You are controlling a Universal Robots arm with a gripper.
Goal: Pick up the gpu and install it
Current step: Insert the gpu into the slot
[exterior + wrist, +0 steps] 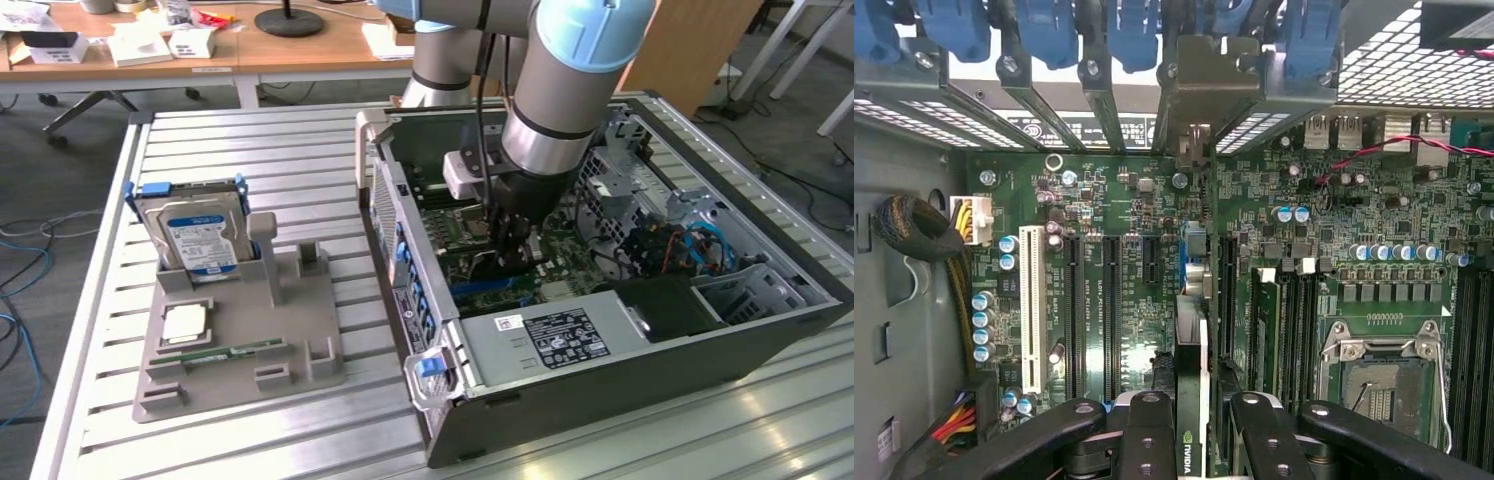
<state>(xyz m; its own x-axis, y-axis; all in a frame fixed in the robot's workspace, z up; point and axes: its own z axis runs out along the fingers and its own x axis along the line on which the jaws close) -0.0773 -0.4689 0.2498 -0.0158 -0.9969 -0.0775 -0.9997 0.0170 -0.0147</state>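
The gpu shows edge-on in the wrist view as a thin card running from between my fingers toward the case's rear slot openings. Its silver end bracket stands among the blue-clipped slot covers. My gripper is shut on the card, with one black finger on each side. The card stands upright over the green motherboard, between two long black expansion slots. In the exterior view my gripper reaches down inside the open computer case, with the dark gpu just above the board.
A grey holder on the slatted table carries a hard drive, a memory stick and a square chip. Inside the case are the power supply, cable bundles and the processor socket.
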